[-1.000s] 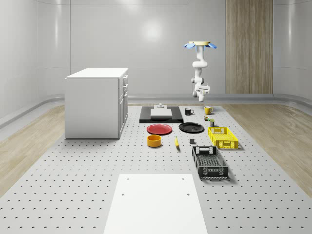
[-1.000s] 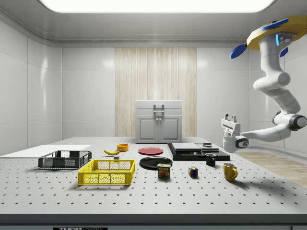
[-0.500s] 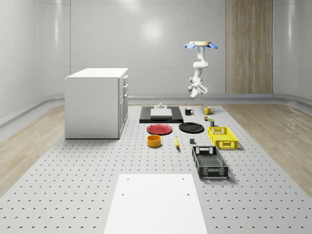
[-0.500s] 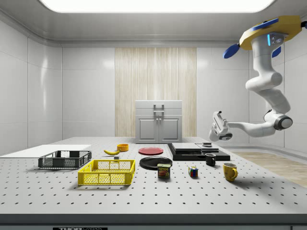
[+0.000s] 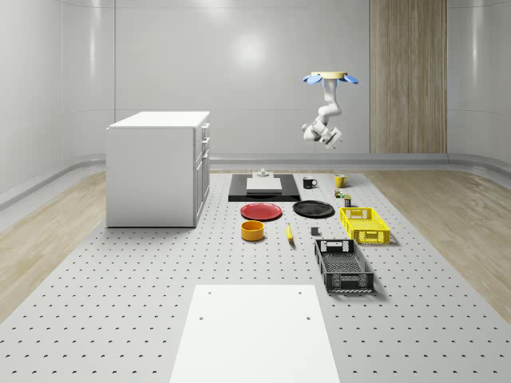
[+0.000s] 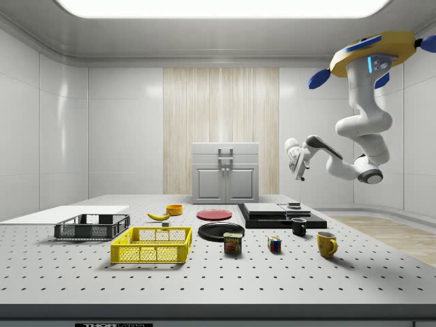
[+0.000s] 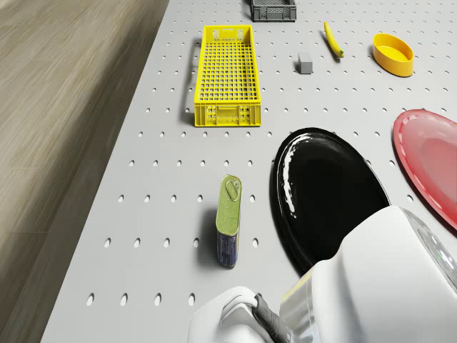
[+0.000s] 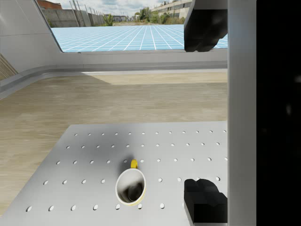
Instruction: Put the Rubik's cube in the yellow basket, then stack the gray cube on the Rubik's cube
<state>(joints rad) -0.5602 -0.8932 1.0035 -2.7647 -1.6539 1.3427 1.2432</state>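
The drone (image 6: 373,54) hovers high over the counter's (image 6: 218,276) right end in the side view. Its arm folds down and back toward the left, holding the hand (image 6: 296,158) well above the black tray (image 6: 281,216). Below, the Rubik's cube (image 6: 274,244) sits on the counter between a tin (image 6: 233,242) and a yellow mug (image 6: 327,244); the yellow basket (image 6: 152,245) appears empty.

Probably a tin (image 7: 228,230) beside black plate (image 7: 328,200)

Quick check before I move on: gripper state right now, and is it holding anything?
Gripper: open and empty, raised high above the table while the drone hovers; the Rubik's cube sits untouched on the table.
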